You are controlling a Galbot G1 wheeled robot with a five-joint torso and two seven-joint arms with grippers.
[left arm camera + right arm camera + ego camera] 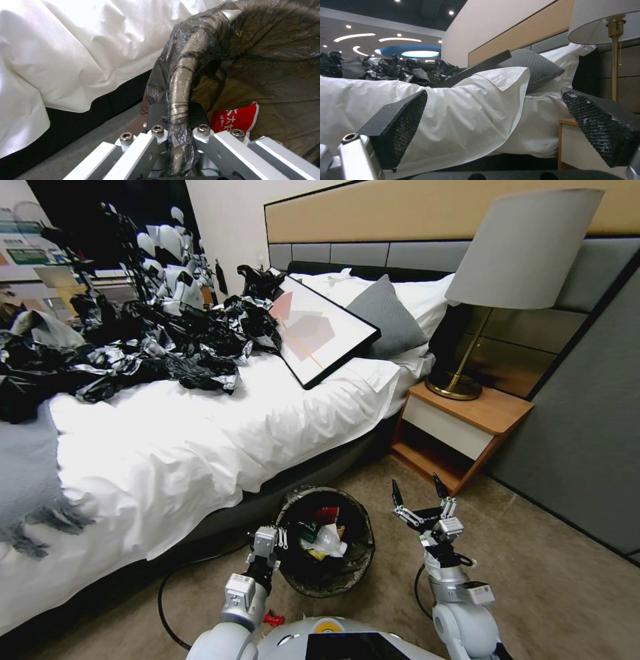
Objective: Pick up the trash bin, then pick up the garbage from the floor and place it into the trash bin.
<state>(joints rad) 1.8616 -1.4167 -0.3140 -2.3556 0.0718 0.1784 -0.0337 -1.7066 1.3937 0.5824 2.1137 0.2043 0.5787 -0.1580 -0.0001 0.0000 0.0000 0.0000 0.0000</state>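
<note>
Your left gripper (279,543) is clamped on the near-left rim of the small round trash bin (360,563) lined with crinkled black plastic; in the left wrist view the bag-wrapped rim (180,100) runs straight down between the two metal finger plates, which press against it on both sides. The bin sits tilted toward you, its mouth facing the head camera, just beside the dark base of the bed (313,470). Whether it rests on the beige carpet (547,593) or hangs just above it, you cannot tell.

Inside the bin you can see the garbage: a red-and-white crumpled wrapper (326,514), a white paper scrap (331,541), a yellow bit beneath it and something green at the left. The left wrist view shows the red wrapper (235,120) lying against the liner just beyond the gripped rim.

Your right gripper (421,497) hovers to the right of the bin, apart from it, its black ribbed pads (403,127) spread wide with nothing between them. It points toward the bed's white duvet (200,440) and the wooden nightstand (467,427) with the brass lamp (513,267). On the bed lie a heap of black-and-silver plastic bags (153,347), a black-framed picture (320,333) and a grey cushion (387,317).
</note>
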